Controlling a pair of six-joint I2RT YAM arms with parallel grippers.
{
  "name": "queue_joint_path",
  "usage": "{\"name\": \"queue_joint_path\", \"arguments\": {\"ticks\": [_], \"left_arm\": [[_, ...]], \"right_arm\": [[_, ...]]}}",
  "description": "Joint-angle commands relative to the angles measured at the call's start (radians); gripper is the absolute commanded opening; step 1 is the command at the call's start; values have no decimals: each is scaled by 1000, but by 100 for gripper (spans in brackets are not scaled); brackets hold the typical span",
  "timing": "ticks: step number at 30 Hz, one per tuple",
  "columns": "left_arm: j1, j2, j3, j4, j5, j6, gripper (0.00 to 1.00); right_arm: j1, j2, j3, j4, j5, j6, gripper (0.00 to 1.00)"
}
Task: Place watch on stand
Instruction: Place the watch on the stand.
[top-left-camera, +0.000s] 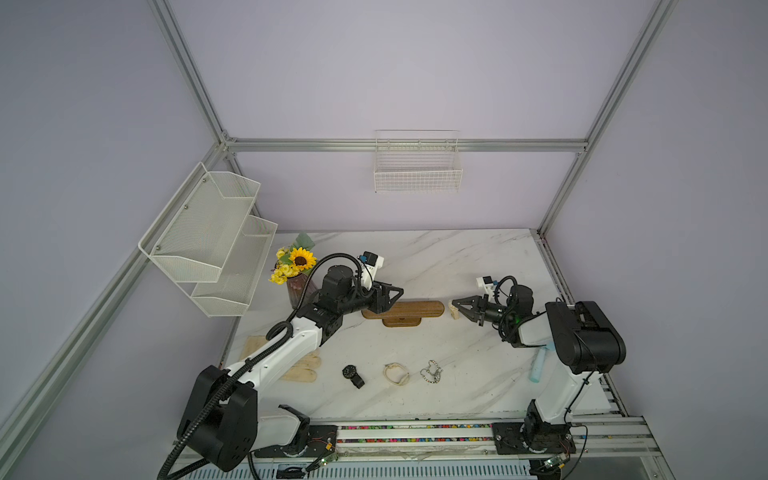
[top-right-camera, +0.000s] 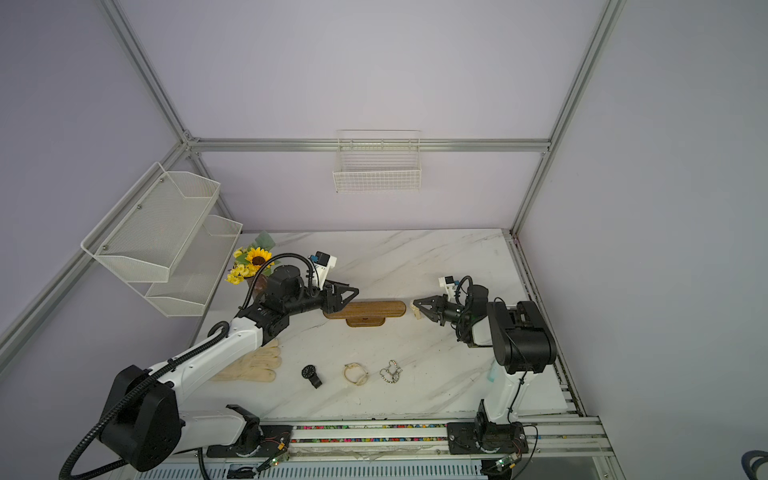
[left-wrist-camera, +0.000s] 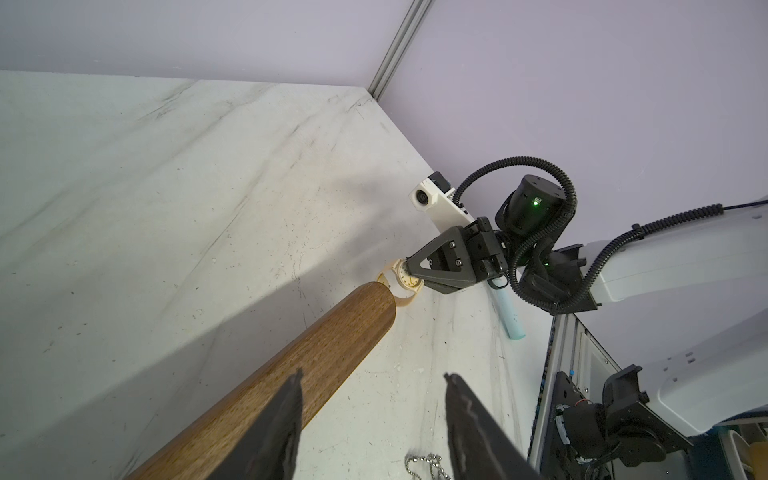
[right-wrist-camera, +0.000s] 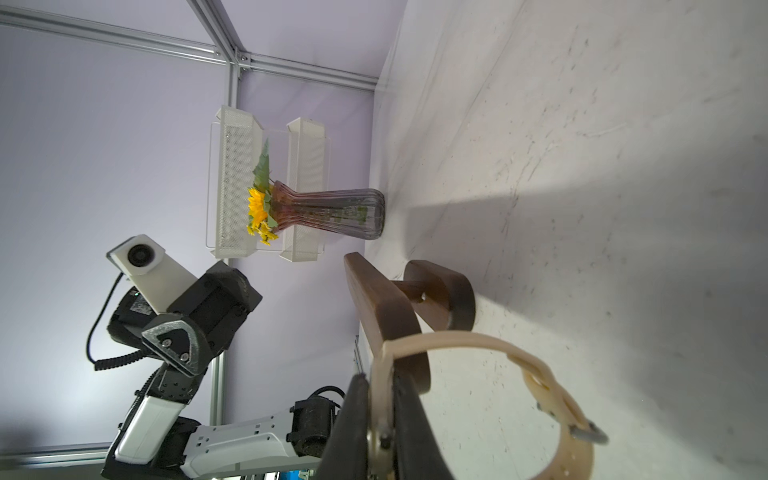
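The brown wooden stand sits mid-table, its bar level on an oval base. My right gripper is shut on the case of a cream-strapped watch. The strap loop hangs open just off the bar's right end, level with it. In the left wrist view the watch sits right at the bar's tip. My left gripper is open over the bar's left end, its fingers clear of the wood.
Near the front of the marble table lie a black watch, another cream watch and a bead chain. Gloves lie under the left arm. A sunflower vase stands behind it. A teal tube lies at the right.
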Motion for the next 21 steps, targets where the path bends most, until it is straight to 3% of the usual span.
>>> {"name": "queue_joint_path", "arguments": {"ticks": [1, 8, 21], "left_arm": [[3, 4, 28, 51, 21, -2, 54], [3, 11, 21, 53, 24, -2, 54], [3, 13, -2, 65, 7, 3, 54]], "right_arm": [[28, 48, 0, 352, -12, 198, 6], [136, 91, 63, 356, 24, 214, 6], [155, 12, 37, 158, 62, 87, 6]]}}
